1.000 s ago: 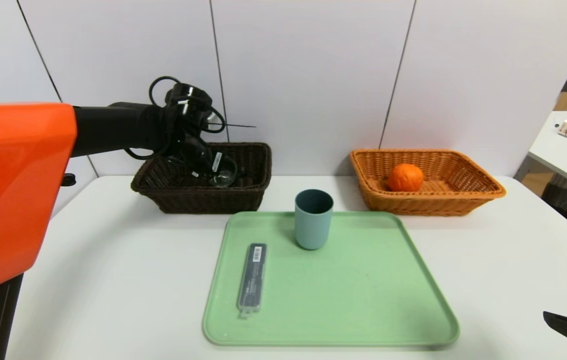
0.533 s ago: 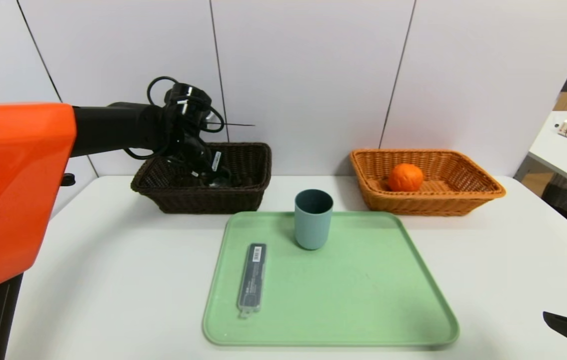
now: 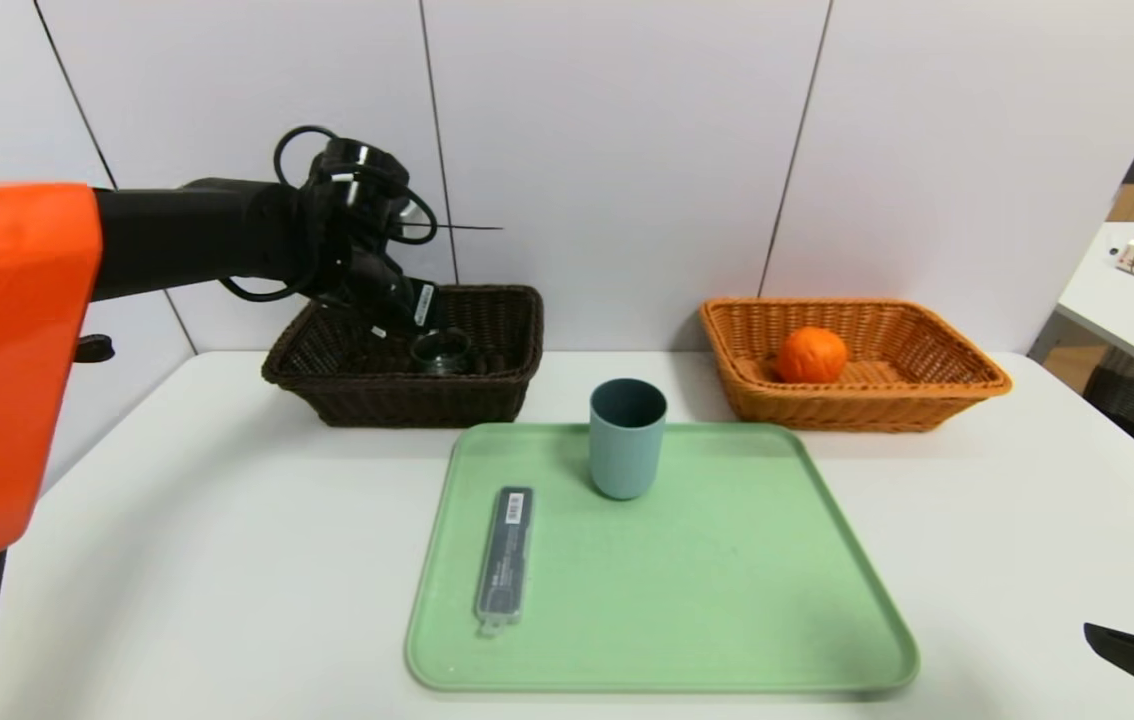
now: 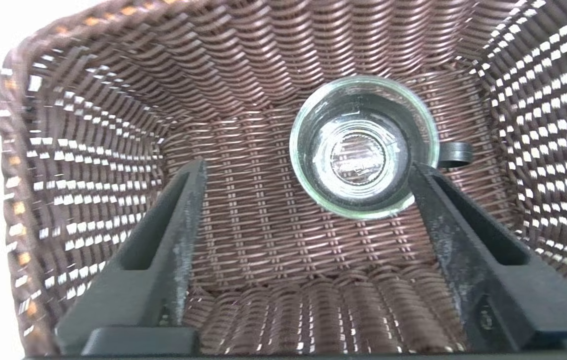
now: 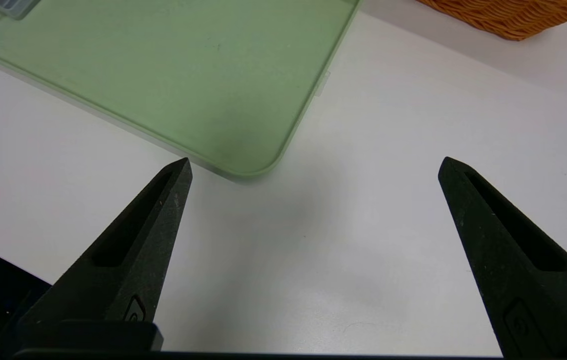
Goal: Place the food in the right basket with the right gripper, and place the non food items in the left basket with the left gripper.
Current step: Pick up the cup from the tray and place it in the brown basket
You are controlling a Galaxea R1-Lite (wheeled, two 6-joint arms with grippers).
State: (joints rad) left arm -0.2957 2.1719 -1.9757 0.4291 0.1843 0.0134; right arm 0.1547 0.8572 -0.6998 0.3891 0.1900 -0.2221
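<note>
The left claw (image 4: 307, 165) has been opening and rising a little since the earlier frame, and the glass cup (image 3: 441, 352) is now showing more fully inside the dark brown basket (image 3: 417, 400). In the head view the arm is hiding this claw's tips and part of the basket's left interior; the left wrist view is showing its fingers standing wide apart, holding nothing, with one tip overlapping the cup's rim, so whether they are touching is hard to tell. The cup is sitting upright, its handle (image 4: 455, 154) partly covered by that finger. The blue-grey tumbler (image 3: 625, 445) is standing on the green tray (image 3: 707, 600), its floor hidden by its walls, and the slim dark grey case (image 3: 504, 555) is lying near the tray's left edge, its small print hard to read. The orange fruit (image 3: 812, 355) is resting in the orange-tan basket (image 3: 857, 408), its lower front hidden behind the rim. The right claw (image 5: 316, 160), cut off at the head view's edge, is hanging wide and unladen over the bench (image 3: 227, 560), near the tray's right front corner.
</note>
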